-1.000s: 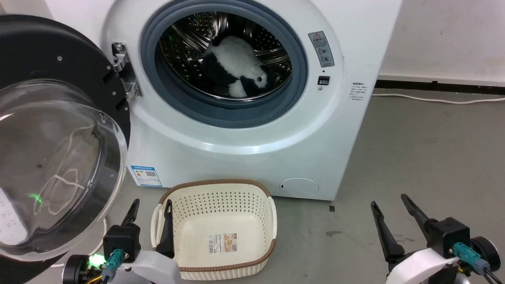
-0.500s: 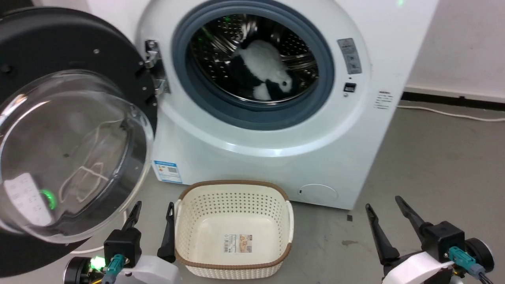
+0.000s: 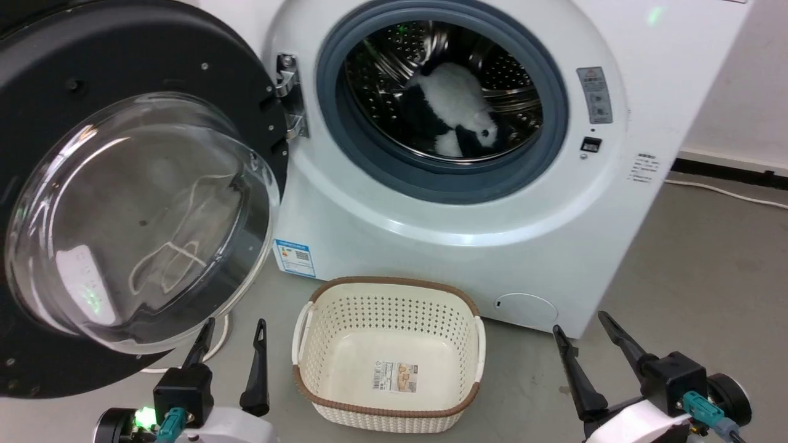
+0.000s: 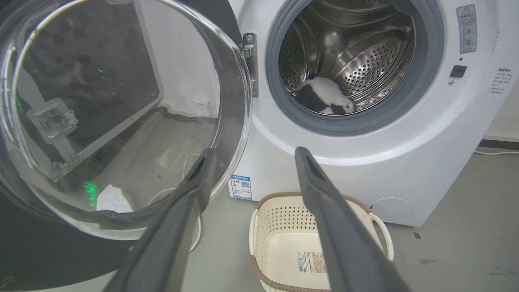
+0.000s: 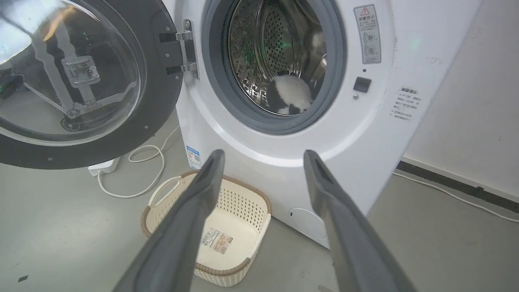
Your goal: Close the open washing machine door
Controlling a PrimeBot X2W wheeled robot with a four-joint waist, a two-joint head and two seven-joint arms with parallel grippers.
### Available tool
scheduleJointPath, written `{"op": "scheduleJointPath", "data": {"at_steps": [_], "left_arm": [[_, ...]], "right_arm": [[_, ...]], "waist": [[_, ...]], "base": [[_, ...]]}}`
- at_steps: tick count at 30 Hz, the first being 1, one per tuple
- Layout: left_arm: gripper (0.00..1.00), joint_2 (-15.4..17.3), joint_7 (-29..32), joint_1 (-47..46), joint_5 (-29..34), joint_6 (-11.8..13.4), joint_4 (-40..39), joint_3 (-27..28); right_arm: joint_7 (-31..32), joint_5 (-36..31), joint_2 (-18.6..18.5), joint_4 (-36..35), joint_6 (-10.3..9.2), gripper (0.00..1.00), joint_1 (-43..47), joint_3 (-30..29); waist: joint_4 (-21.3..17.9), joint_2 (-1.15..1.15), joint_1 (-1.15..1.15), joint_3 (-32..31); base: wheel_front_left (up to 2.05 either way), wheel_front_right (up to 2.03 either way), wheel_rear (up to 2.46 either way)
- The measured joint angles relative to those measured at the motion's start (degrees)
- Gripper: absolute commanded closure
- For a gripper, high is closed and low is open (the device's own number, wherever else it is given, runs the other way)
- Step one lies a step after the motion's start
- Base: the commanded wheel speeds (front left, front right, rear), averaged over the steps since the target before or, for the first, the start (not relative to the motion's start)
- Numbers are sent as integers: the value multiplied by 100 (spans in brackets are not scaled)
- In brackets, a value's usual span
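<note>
Jaws wide, empty: left pincer (image 3: 235, 321), right pincer (image 3: 580, 322).

My left gripper (image 3: 235, 322) and right gripper (image 3: 579, 323) have long dark fingers (image 3: 257, 369), black blocks (image 3: 183, 387), white forearms (image 3: 628, 424) and teal plugs (image 3: 695, 404). I see a green light (image 3: 143, 417) on the left.

The large round black-rimmed door with a bulging clear glass bowl (image 3: 141, 215) hangs wide open on its metal hinge, left of the white front-loading washing machine (image 3: 443, 203).
</note>
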Motion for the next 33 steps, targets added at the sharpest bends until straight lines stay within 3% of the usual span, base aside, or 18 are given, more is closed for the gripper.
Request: {"op": "scheduleJointPath", "data": {"at_steps": [24, 25, 26, 33], "left_arm": [[0, 52, -268, 118, -59, -53, -25, 71], [65, 52, -287, 121, -65, -53, -24, 75], [100, 53, -299, 124, -82, -55, -22, 74], [100, 52, -410, 177, -358, -183, -179, 204]], "right_arm": [[-263, 145, -4, 202, 0, 0, -1, 203], [-283, 148, -4, 210, 0, 0, -1, 214], [-304, 153, -4, 215, 0, 0, -1, 224], [-404, 168, -4, 260, 0, 0, 4, 318]], "waist": [[514, 0, 0, -71], [534, 0, 0, -74], [556, 0, 0, -77], [759, 0, 0, -91]], "base": [[0, 0, 0], [0, 0, 0], [0, 0, 0], [0, 0, 0]]}}
